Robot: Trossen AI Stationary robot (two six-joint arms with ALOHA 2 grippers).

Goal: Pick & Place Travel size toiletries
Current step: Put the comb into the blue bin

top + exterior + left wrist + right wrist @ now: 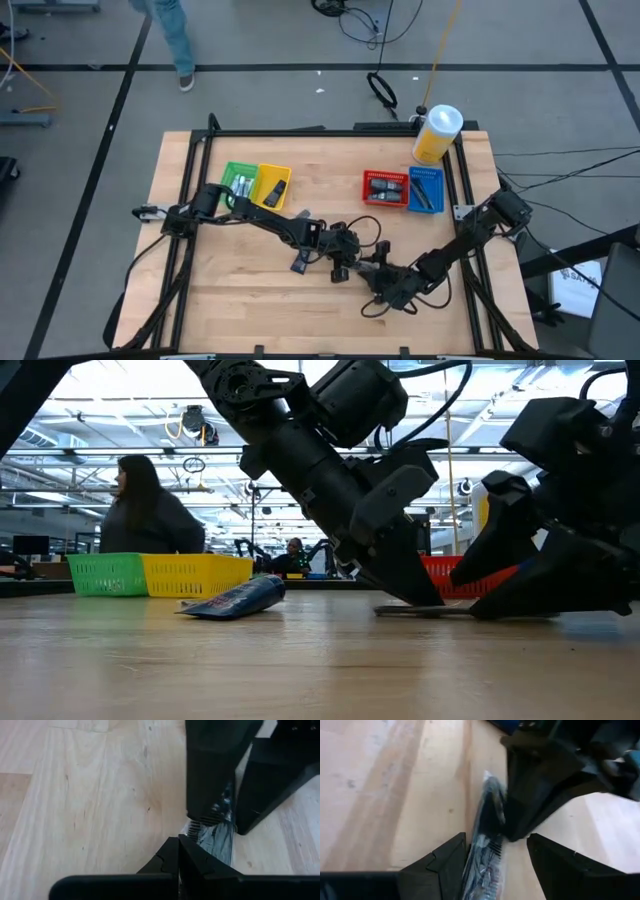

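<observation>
A flat dark silvery sachet [420, 610] [487, 840] [216, 840] lies flat on the table between my two grippers. My left gripper [178, 851] [348, 262] is shut, with its tips at one end of the sachet. My right gripper [497, 865] [380, 278] is open and faces it from the right; its fingers [210, 775] stand on either side of the sachet's other end. Whether they touch it, I cannot tell. A dark blue tube [300, 261] [235, 600] lies on its side left of the left gripper. Other toiletries sit in the baskets. My left gripper rests its shut fingertips [428, 596] on the sachet's end [197, 831], slanting down from the table's left. The sachet stays flat on the wood. Whether the tips only press on it or pinch its edge is hidden by the fingers.
Green [238, 180] and yellow [272, 186] baskets stand at the far left, red [382, 187] and blue [426, 190] baskets at the far right, with a yellow white-capped jar [437, 133] behind them. A person [150, 510] walks beyond the far edge. Bare wood lies near the front edge.
</observation>
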